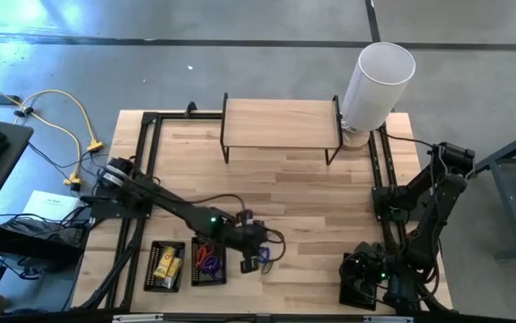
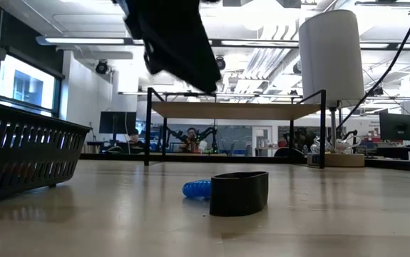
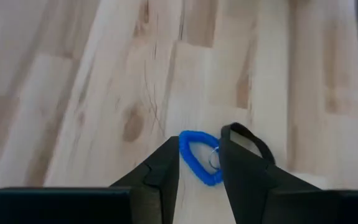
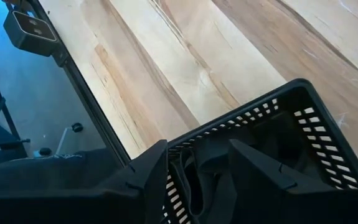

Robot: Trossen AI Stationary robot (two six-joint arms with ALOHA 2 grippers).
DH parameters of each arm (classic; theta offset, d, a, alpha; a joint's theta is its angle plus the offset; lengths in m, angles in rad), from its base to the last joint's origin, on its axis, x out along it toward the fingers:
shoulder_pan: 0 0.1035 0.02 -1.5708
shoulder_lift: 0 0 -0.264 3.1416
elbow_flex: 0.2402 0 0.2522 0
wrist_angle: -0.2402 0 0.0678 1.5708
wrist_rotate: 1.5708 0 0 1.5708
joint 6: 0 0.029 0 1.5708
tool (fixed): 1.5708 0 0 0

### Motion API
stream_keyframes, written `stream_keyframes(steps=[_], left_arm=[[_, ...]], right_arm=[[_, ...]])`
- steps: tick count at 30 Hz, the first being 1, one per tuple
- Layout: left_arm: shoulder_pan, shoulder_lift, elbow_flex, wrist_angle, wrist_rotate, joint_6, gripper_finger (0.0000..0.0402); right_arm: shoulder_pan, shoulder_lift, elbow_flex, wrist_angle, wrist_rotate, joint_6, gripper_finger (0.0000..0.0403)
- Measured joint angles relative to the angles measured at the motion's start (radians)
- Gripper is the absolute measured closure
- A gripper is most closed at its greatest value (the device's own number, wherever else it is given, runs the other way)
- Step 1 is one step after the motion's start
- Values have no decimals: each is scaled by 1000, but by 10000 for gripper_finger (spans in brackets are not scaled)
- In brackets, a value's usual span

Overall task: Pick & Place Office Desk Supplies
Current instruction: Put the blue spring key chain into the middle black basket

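Observation:
A blue coiled loop (image 3: 197, 163) and a black band loop (image 3: 248, 138) lie side by side on the wooden table, near its front edge; the low view shows both resting flat, blue loop (image 2: 197, 188) left of the black band (image 2: 239, 193). My left gripper (image 3: 198, 140) hovers well above them, open, pointing steeply down, with the blue loop showing in the gap between its fingers. It appears in the high view (image 1: 259, 258) beside the left trays. My right gripper (image 4: 198, 149) stands open above a black mesh tray (image 4: 303, 87) at the front right, which holds dark bands.
Two black mesh trays sit at the front left, one (image 1: 168, 266) with yellow packets, one (image 1: 208, 262) with coloured loops. A wooden shelf on black legs (image 1: 280, 126) stands at the back, a tall white cylinder (image 1: 379, 81) at the back right. Black frame rails run along both sides.

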Motion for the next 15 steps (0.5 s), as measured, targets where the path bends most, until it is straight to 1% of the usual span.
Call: stream_keyframes(steps=[7,12,15], left_arm=[[-4,85,0,28,21,-15,297],[-4,92,0,29,23,-53,297],[-3,92,0,30,50,-64,295]], right_arm=[[0,0,0,0,4,0,245],[0,0,0,5,3,0,245],[0,0,0,5,3,0,245]])
